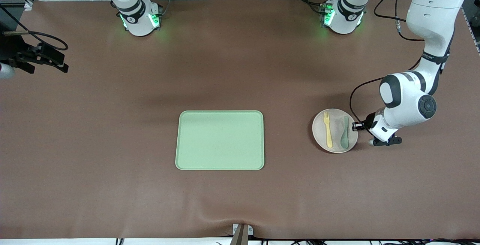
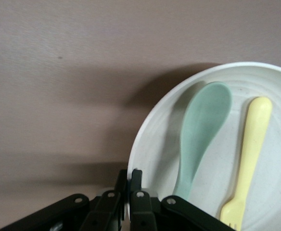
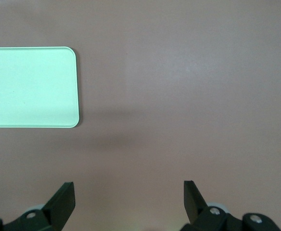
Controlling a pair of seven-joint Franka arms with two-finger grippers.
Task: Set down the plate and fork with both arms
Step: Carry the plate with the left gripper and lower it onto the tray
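Observation:
The pale plate (image 1: pixel 320 130) lies on the brown table toward the left arm's end. The yellow fork (image 1: pixel 328 129) and a muted green spoon (image 1: pixel 344 132) lie side by side on it. My left gripper (image 1: pixel 355 126) is low at the plate's rim on the spoon's side. In the left wrist view the left gripper (image 2: pixel 130 182) is shut on the plate's rim (image 2: pixel 152 144), with the spoon (image 2: pixel 203 125) and fork (image 2: pixel 253 144) just past it. My right gripper (image 1: pixel 63 63) waits high over the right arm's end of the table; in the right wrist view it (image 3: pixel 129 195) is open and empty.
A rectangular light green tray (image 1: pixel 220 140) lies flat at the table's middle, between the two arms' ends; its corner shows in the right wrist view (image 3: pixel 30 86). A mount (image 1: pixel 242 233) stands at the table's edge nearest the front camera.

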